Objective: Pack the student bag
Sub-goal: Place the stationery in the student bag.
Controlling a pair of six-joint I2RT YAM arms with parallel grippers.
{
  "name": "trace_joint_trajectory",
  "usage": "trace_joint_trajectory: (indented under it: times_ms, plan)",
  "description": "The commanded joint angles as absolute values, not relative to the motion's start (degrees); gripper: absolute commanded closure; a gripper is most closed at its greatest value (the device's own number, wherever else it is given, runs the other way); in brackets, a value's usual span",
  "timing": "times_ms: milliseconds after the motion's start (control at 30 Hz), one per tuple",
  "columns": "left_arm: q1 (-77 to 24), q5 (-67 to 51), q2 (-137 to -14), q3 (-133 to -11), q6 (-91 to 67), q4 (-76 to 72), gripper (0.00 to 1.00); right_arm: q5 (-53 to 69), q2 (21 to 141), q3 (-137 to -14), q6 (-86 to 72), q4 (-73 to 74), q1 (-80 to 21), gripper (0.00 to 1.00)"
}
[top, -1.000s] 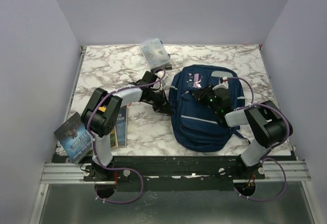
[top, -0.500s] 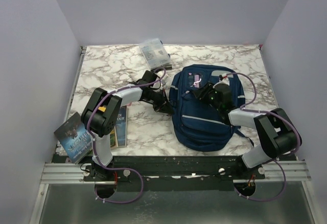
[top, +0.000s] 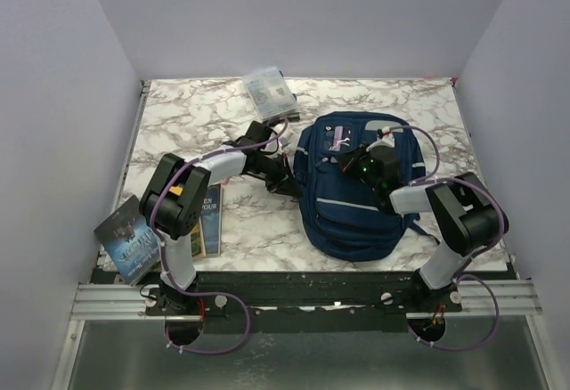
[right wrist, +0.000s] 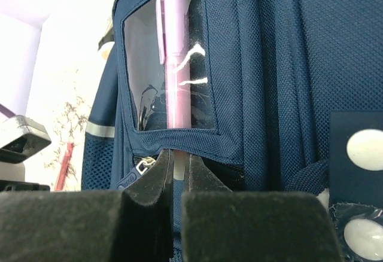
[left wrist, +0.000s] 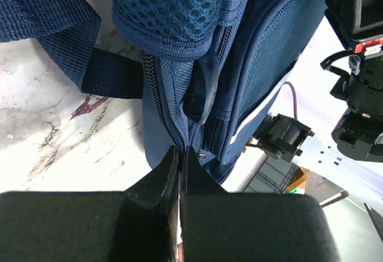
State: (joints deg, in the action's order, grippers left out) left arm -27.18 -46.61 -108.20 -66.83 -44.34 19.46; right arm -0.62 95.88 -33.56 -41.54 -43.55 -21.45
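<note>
The navy student bag point(top: 352, 199) lies flat on the marble table, right of centre. My left gripper point(top: 288, 179) is at the bag's left edge; in the left wrist view its jaws point(left wrist: 181, 152) are shut on the bag's side zipper seam point(left wrist: 157, 103). My right gripper point(top: 358, 164) is over the bag's upper front. In the right wrist view it point(right wrist: 178, 165) is shut on the lower end of a pink pen point(right wrist: 177, 64) that stands inside the bag's clear window pocket point(right wrist: 143, 70). A zipper pull point(right wrist: 143, 165) sits beside its left finger.
A clear plastic pouch point(top: 269, 93) with items inside lies at the table's back centre. Three books point(top: 135, 240) point(top: 210, 218) lie at the front left by the left arm's base. Purple walls close the sides and back.
My right arm's elbow swung out and back while its gripper shifted slightly on the bag's upper pocket. My left gripper has stayed at the bag's left edge.
</note>
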Motion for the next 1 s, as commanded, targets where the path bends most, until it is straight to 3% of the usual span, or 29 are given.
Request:
trace_joint_trajectory:
  times_ms: [0, 300, 600, 767, 967]
  plan:
    - [-27.4, -51.7, -106.3, -68.5, -43.1, 21.3, 1.0, -7.0, 100.2, -33.9, -43.9, -54.2, -21.4, 0.99]
    - [-27.4, -51.3, -106.8, -69.1, -42.4, 22.0, 1.0, -7.0, 108.2, -33.5, -51.2, -69.7, -21.4, 0.99]
    - [-27.4, -49.1, -107.4, -71.6, -39.7, 25.5, 1.0, 19.1, 106.9, -34.5, -45.4, -56.2, -21.4, 0.99]
    - [-27.6, -48.7, -107.1, -71.7, -39.1, 25.9, 1.0, 25.5, 104.2, -37.6, -40.0, -42.4, -20.6, 0.76]
    - [-27.9, -48.5, -107.0, -72.0, -38.6, 26.5, 1.0, 25.6, 96.0, -39.6, -38.8, -26.8, -17.7, 0.67]
